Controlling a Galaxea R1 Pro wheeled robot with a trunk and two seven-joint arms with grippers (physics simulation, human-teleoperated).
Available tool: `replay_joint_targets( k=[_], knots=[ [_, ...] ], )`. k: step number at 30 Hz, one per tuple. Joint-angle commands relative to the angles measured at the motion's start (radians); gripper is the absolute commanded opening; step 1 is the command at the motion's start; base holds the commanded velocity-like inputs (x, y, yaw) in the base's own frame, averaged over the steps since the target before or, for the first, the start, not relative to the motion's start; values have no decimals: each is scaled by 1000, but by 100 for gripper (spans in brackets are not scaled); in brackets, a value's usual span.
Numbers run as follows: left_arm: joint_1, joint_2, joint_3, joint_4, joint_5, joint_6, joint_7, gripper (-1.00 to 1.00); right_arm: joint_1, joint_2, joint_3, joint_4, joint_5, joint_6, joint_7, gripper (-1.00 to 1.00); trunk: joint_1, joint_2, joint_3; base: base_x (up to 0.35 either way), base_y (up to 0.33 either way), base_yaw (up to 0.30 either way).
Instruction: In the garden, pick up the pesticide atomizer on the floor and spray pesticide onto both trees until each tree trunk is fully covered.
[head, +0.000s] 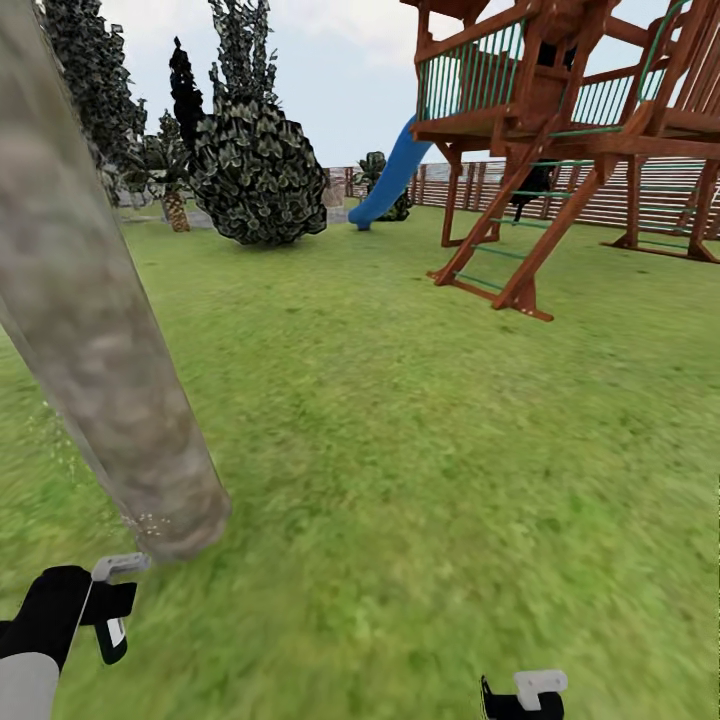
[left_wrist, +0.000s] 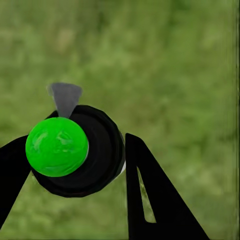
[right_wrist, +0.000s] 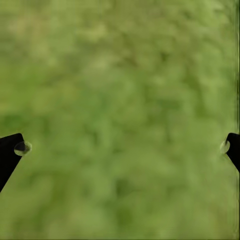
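Green lawn spreads out ahead of you, with a slatted wooden fence along the far edge. At the left of the head view, one thick tree trunk of blotchy grey-brown bark slants across the picture and meets the grass near your left arm; a few whitish speckles of pesticide show at its base. Just below the trunk's foot sits your left gripper. In the left wrist view its jaws are clenched on the pesticide atomizer, a round dark body with a bright green cap and a small pale grey piece at its edge, held above blurry grass.

Farther back stand a round leafy bush and dark, thin trees. Right of them you see a blue slide and a brown wooden play tower with green rungs.

At the lower right, your right gripper just shows at the frame's edge. Its jaws are released, spread wide with only grass between the fingertips.
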Motion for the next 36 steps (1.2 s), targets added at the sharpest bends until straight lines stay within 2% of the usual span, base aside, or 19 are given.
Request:
replay_joint_targets(
  k=[1, 8, 13, 16, 19, 20, 22, 23, 24, 25, 26, 27, 29, 31, 34, 36],
  knots=[
    [0, 0, 0, 0, -1, 0, 0, -100, 0, 0, 0, 0, 0, 0, 0, 100, 0, 0, 0, 164, -261, 0],
    [0, 0, 0, 0, 0, -1, 0, -100, 0, 3, 0, 1, 0, -1, 2, 100, 0, 0, 0, 121, -218, 197],
    [2, 1, 4, -1, 0, -3, -1, -100, 0, 2, 0, 0, -1, -1, 1, 100, 0, 0, 0, 24, -26, 260],
    [-9, -11, -2, 0, 0, -5, -2, -100, 0, 1, -1, -1, -1, 0, 1, 100, 0, 0, 0, 0, 0, 25],
    [-55, -41, -5, 0, -2, -9, -4, -100, 0, 1, -1, -1, -1, -1, 0, 100, 0, 0, 0, 0, 0, 2],
    [-73, -37, -6, 0, -3, -9, -5, -100, 0, 1, -1, -1, 0, 0, 0, 100, 0, 0, 0, 0, 0, 0],
    [-101, -13, -6, 1, -6, -6, -9, -100, 0, 1, -1, -1, 0, 0, 0, 100, 0, 0, 0, 0, 0, 0],
    [-111, 23, -6, 1, -6, -4, -32, -100, 0, 1, -1, -1, 0, 0, 0, 100, 0, 0, 0, 0, 0, 0],
    [-117, 45, -7, 1, -7, -6, -92, -100, 0, 0, -1, -1, 0, 0, 0, 100, 0, 0, 0, 0, 0, 0],
    [-119, 42, -18, 0, -8, -6, -137, -100, 0, 0, -1, -1, 0, 0, 0, 100, 0, 0, 0, 0, 0, 0],
    [-122, 31, -71, -1, -8, -1, -159, -100, 0, 0, -1, 0, 0, 0, 0, 100, 0, 0, 0, 0, 0, 0],
    [-128, 21, -144, -1, -4, 2, -169, -100, 0, 0, -1, 0, 0, 0, 0, 100, 0, 0, 0, 0, 0, 0],
    [-141, 25, -209, -1, -1, 6, -175, -100, 0, 0, -1, 0, 0, 0, -1, 100, 0, 0, 0, 0, 0, 0],
    [-154, 46, -216, 0, -2, 7, -176, -100, 0, 0, -1, 1, 0, 1, -1, 100, 0, 0, 0, 0, 0, 0],
    [-161, 107, -217, 1, 1, 8, -190, -100, 0, 0, -1, 1, 0, 1, -1, 100, 0, 0, 0, 0, 0, 0],
    [-163, 101, -217, 1, 1, 10, -196, -100, 0, 0, -1, 1, 0, 1, 0, 100, 0, 0, 0, 0, 0, 0]
  ],
)
